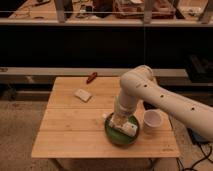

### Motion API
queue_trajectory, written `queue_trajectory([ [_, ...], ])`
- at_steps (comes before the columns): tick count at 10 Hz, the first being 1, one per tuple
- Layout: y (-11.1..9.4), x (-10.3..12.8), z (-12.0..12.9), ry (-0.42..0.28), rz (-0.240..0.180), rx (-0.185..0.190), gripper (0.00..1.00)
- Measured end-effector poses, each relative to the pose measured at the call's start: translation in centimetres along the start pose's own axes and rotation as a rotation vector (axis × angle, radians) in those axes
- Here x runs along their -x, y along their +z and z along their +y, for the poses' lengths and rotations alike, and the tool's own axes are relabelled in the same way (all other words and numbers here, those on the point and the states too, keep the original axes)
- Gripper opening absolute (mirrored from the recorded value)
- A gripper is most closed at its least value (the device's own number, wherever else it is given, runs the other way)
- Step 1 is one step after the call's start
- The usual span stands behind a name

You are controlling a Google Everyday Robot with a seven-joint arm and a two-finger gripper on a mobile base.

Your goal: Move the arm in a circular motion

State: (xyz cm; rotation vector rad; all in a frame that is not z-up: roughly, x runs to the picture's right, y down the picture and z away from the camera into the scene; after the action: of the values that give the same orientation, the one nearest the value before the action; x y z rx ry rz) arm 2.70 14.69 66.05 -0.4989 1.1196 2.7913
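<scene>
The glossy white arm (150, 92) with small dark dots comes in from the right and bends down over the wooden table (70, 125). Its pale gripper (119, 121) hangs well above the green plate (116, 137), over the white packet (128, 128) lying in the plate. The gripper holds nothing that I can see.
A white paper cup (152, 120) stands right of the plate, close to the arm. A pale flat packet (83, 94) and a small red object (92, 77) lie at the table's back left. Dark shelving runs behind the table. A blue object lies on the floor at right.
</scene>
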Motion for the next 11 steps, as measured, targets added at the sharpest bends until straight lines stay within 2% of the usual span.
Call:
queue_trajectory([
  [2,2.2,-4.5,1.6,-0.085,0.041,-0.016,0.0],
  [3,3.4,-6.8,3.3,-0.138,0.04,-0.013,0.0],
  [5,4.4,-9.0,6.3,-0.197,0.015,-0.001,0.0],
  [6,4.6,-9.8,8.9,-0.222,-0.011,0.016,0.0],
  [7,4.4,-10.0,13.1,-0.223,-0.054,0.05,0.0],
  [8,4.0,-9.6,15.4,-0.21,-0.075,0.07,0.0],
  [10,3.1,-7.2,22.2,-0.131,-0.131,0.123,0.0],
  [11,2.9,-6.0,24.2,-0.096,-0.149,0.132,0.0],
])
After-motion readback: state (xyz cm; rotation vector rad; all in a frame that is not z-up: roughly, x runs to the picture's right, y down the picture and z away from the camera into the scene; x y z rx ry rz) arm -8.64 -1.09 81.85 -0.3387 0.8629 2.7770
